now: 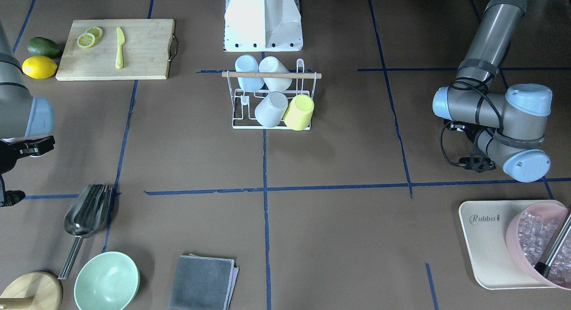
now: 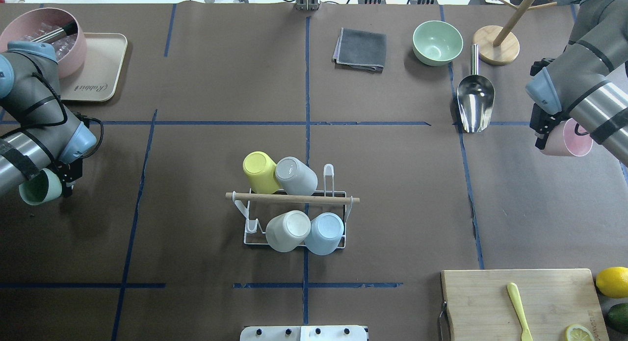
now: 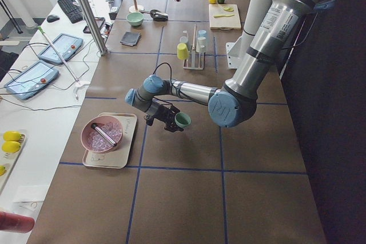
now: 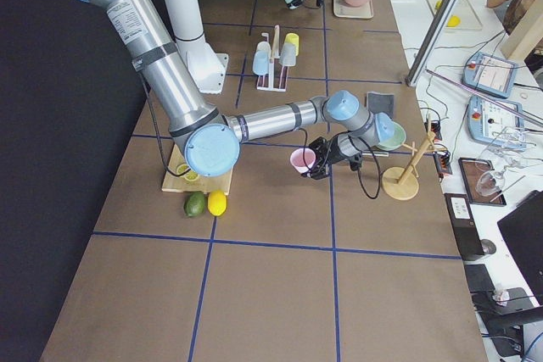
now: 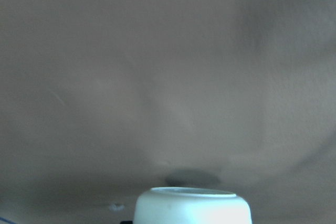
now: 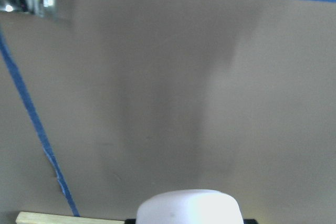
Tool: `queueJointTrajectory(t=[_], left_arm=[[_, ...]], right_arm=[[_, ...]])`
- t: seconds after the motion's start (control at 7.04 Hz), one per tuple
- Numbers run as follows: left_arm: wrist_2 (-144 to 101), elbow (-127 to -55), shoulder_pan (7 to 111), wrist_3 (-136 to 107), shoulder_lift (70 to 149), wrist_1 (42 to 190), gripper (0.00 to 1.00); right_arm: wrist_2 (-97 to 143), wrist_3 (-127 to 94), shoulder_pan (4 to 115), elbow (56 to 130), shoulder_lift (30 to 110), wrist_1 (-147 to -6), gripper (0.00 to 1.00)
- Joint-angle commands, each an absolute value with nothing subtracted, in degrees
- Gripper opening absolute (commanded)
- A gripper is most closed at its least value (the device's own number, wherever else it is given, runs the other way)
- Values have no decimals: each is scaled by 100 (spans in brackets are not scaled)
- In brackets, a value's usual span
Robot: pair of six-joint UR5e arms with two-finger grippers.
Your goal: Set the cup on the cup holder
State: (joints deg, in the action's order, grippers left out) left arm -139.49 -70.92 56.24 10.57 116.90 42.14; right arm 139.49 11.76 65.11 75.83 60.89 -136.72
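Note:
The cup holder [image 2: 294,198], a white wire rack with a wooden rod on top, stands mid-table and also shows in the front-facing view [image 1: 272,75]. It carries a yellow cup [image 2: 259,170], a grey cup [image 2: 296,176], a cream cup [image 2: 288,230] and a light blue cup [image 2: 326,233], all upside down. My left gripper [image 2: 59,184] is shut on a mint green cup [image 2: 38,188] held on its side above the table, far left of the rack. My right gripper [image 2: 545,135] is shut on a pink cup [image 2: 568,139], far right of the rack.
A tray [image 2: 105,61] with a pink bowl [image 2: 44,32] sits back left. A grey cloth [image 2: 360,49], green bowl [image 2: 437,41], metal scoop [image 2: 475,98] and wooden stand [image 2: 495,44] lie back right. A cutting board [image 2: 520,301], lemon [image 2: 612,281] and avocado [image 2: 619,316] lie front right.

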Motion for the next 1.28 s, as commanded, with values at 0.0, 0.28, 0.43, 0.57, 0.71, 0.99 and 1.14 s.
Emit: queueJointTrajectory(t=[0.0,0.28,0.43,0.57,0.71,0.99,1.14], left_arm=[[-13992,-7653,5791,1107,11681,3667,3],[-14018,-8206,6037,1125,11672,3822,4],[-14166,-8226,6160,1038,11672,4606,4],[-14298,-8227,6161,933,11672,5162,4],[-14291,-8227,6092,749,11689,5942,5],[-14291,-8470,5950,423,11786,6871,5],[-14274,-8847,5950,404,11795,7143,5]], right_arm=[[14009,1021,6670,8382,6152,-13685,0],[14063,1011,6618,8647,6082,-12917,0],[14071,898,6792,8849,6126,-12407,0],[14071,827,6829,8972,6126,-12088,0],[14071,861,6829,9043,6196,-11763,0],[14036,853,6794,8965,6161,-10981,0],[14036,835,6829,8965,6100,-10943,0]])
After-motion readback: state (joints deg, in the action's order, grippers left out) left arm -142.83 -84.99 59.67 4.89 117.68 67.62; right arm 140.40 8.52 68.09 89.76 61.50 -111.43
